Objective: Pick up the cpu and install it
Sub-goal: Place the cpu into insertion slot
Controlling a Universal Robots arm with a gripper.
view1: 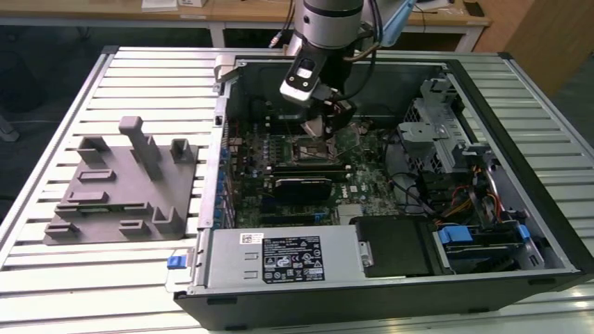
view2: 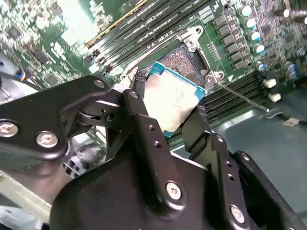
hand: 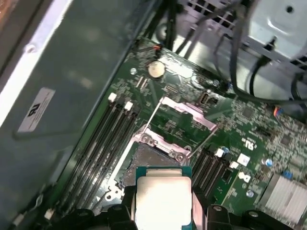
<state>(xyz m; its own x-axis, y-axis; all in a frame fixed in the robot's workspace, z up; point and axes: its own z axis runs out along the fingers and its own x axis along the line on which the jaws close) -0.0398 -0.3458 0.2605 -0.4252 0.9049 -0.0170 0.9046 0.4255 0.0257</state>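
My claw [view2: 167, 107] is clamped on the chip's [view2: 173, 95] edges, holding it over the open socket [view2: 181, 58]. Risk: if it goes down off-square it could bend the socket's contacts, or slip loose.

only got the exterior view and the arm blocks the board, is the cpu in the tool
observer: yes, in the second wrist view the tool is shut on the cpu, gripping it by two opposite edges.
operator: is the socket ready for it
observer: in the first wrist view the socket lies bare, and its metal frame stands swung open beyond it.
operator: is the cpu seated
observer: no, in the first wrist view it overlaps just one edge of the socket, and most of the socket is uncovered.
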